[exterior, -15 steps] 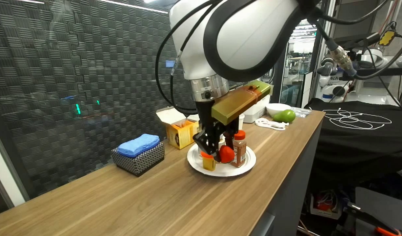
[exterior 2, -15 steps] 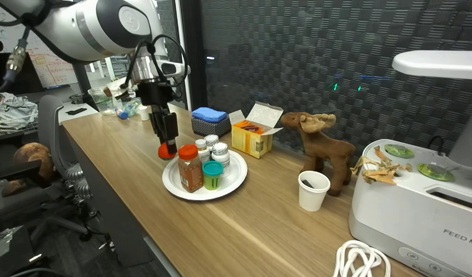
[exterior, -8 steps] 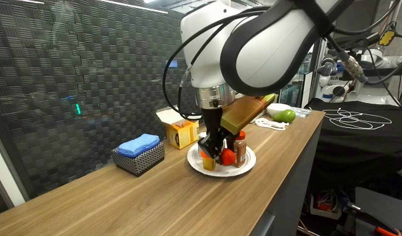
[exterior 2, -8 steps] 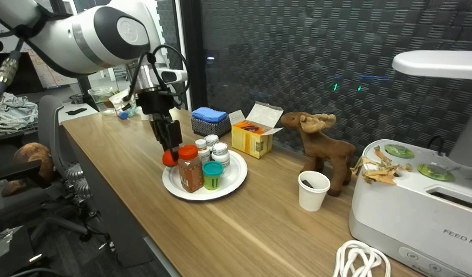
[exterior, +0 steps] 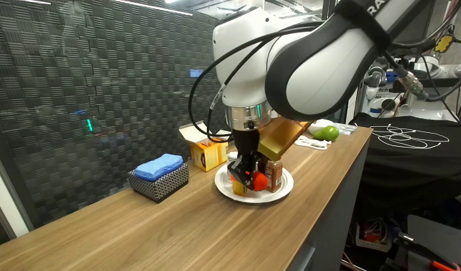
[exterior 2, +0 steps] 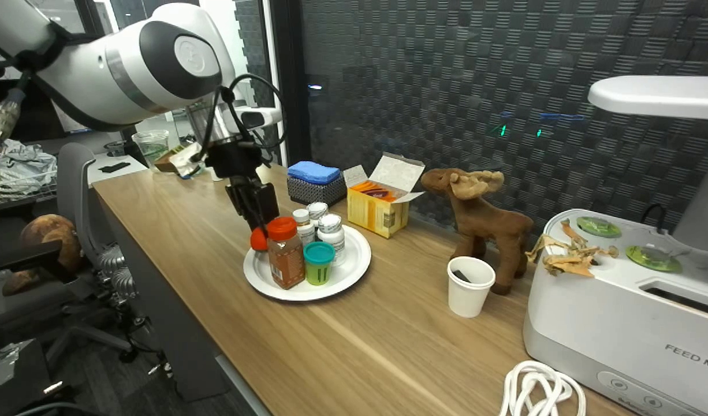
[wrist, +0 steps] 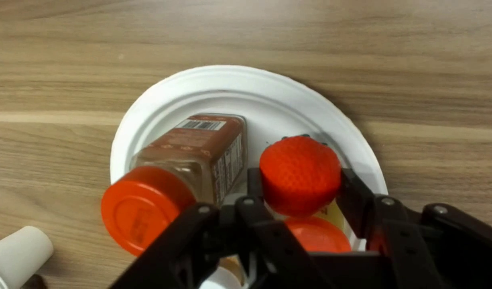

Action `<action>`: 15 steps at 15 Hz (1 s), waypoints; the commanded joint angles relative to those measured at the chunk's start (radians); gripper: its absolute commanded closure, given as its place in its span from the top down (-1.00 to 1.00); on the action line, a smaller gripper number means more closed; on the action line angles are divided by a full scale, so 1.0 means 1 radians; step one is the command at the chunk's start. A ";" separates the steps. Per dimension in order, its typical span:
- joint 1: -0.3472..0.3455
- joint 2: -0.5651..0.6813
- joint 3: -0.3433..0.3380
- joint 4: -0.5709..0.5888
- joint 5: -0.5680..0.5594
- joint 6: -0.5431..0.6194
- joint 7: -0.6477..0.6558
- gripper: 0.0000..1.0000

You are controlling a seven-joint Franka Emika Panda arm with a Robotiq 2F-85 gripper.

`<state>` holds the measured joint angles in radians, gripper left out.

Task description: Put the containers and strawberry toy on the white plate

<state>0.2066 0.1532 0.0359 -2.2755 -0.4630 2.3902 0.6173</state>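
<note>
My gripper [wrist: 298, 182] is shut on the red strawberry toy [wrist: 300, 168], with a finger against each side. In both exterior views the strawberry toy [exterior: 260, 181] [exterior 2: 258, 240] is low over the white plate [exterior: 253, 200] [exterior 2: 357, 271]; I cannot tell whether it touches the plate. On the plate stand a brown jar with a red lid [exterior 2: 286, 257], a green tub with a teal lid [exterior 2: 318, 266], a yellow tub with an orange lid [exterior: 238, 189] and several white bottles [exterior 2: 331, 234]. The jar [wrist: 214, 140] is beside the gripper in the wrist view.
An open yellow box [exterior 2: 377, 214] and a patterned box with a blue cloth [exterior 2: 315, 186] stand behind the plate. A moose toy [exterior 2: 487, 231], white cup [exterior 2: 468, 294], white cable [exterior 2: 541, 384] and white appliance [exterior 2: 625, 323] are farther along. A green pear [exterior: 327, 133] lies near the far end.
My gripper has hardly moved with the strawberry toy, and is still low over the plate, between the brown jar and the yellow tub. The containers have not moved.
</note>
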 commanded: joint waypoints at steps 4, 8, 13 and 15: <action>-0.004 -0.034 -0.001 -0.050 -0.101 0.050 0.031 0.96; -0.007 -0.044 0.005 -0.053 -0.093 0.054 0.013 1.00; -0.027 -0.086 0.026 0.000 0.075 -0.013 -0.113 1.00; -0.042 -0.102 0.030 0.064 0.196 -0.081 -0.198 1.00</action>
<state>0.1957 0.1016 0.0450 -2.2789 -0.4072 2.4025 0.5392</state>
